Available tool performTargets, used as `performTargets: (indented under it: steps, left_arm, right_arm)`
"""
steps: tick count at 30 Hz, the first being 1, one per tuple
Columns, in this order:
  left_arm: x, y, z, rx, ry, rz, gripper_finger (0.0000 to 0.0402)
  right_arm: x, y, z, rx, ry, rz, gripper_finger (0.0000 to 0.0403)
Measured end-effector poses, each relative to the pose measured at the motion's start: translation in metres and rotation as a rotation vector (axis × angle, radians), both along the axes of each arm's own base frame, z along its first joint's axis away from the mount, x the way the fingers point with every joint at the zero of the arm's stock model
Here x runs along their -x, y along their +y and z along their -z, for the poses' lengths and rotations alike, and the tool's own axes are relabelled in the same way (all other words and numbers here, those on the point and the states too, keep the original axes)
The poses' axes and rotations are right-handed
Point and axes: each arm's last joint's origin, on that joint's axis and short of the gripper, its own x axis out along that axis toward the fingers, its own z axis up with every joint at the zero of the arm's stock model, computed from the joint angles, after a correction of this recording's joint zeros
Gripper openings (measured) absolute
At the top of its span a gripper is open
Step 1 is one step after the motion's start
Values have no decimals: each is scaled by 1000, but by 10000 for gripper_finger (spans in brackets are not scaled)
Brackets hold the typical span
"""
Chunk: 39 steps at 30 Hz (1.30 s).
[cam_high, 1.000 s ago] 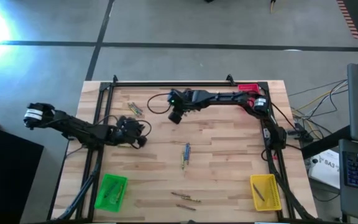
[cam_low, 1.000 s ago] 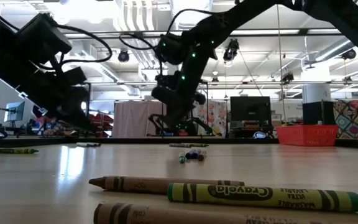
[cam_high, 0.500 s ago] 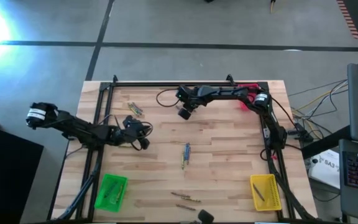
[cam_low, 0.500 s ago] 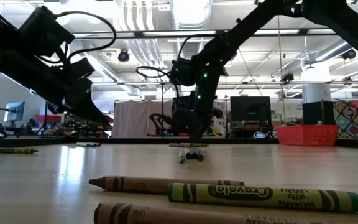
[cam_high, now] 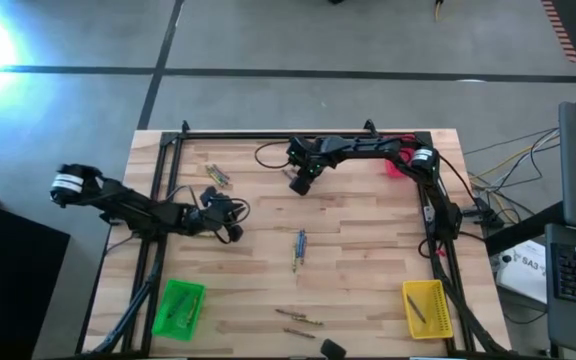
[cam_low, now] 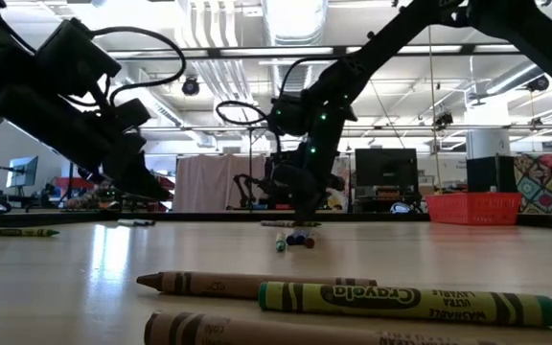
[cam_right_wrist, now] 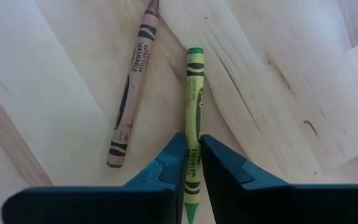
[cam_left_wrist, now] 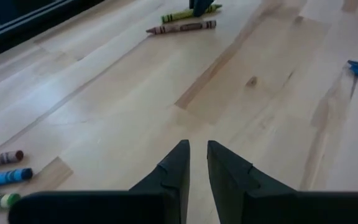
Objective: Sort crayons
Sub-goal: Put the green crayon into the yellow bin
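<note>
Crayons lie scattered on the wooden table (cam_high: 368,250). My right gripper (cam_high: 300,186) is at the far middle, shut on a green crayon (cam_right_wrist: 194,106) that lies beside a brown crayon (cam_right_wrist: 132,87). The left wrist view shows the same pair, the green crayon (cam_left_wrist: 178,14) and the brown crayon (cam_left_wrist: 181,27). My left gripper (cam_high: 231,228) hovers over bare wood at the left, shut and holding nothing (cam_left_wrist: 197,163). A few blue crayons (cam_high: 298,248) lie mid-table. More crayons (cam_high: 216,175) lie far left, and others (cam_high: 298,318) lie near the front edge. My right gripper pinches the green crayon's two long sides (cam_right_wrist: 192,154) between its fingertips (cam_right_wrist: 176,149), toward one end of the stick. The fingers slant steeply down from above. The crayon lies flat on the table.
A green tray (cam_high: 178,308) with crayons in it sits front left. A yellow tray (cam_high: 425,308) holding one crayon sits front right. A red tray (cam_high: 396,166) stands far right, partly under the right arm. A black frame (cam_high: 268,135) borders the table.
My right gripper has moved toward the table's right edge and come down onto the pair of crayons at the far middle. My left gripper has tipped a little further downward, moving a little to the right.
</note>
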Motion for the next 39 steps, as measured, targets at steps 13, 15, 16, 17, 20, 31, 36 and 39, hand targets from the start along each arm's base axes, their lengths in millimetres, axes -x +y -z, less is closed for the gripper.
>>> performTargets:
  steps: [13,15,16,17,20,31,36,39]
  left_arm:
    - [-6,0,3,-1,-37,-4,39]
    - [-7,0,5,-3,-26,-3,39]
    - [-6,0,6,-4,-19,-3,39]
    - [-7,0,7,-4,-17,-3,39]
    - [-7,-1,9,-9,-3,1,39]
    - [-35,-2,3,-171,55,51,39]
    - [-66,-6,-3,-161,70,184,39]
    - [-88,-9,-9,-151,56,290,39]
  right_arm:
    - [7,30,-6,53,128,32,10]
    - [12,47,-12,50,175,3,10]
    - [14,58,-16,44,194,-18,10]
    - [17,67,-22,39,199,-29,10]
    - [32,97,-39,23,233,-49,9]
    - [105,167,-81,-30,214,140,9]
    - [138,192,-90,-59,225,285,9]
    - [155,209,-95,-77,258,356,9]
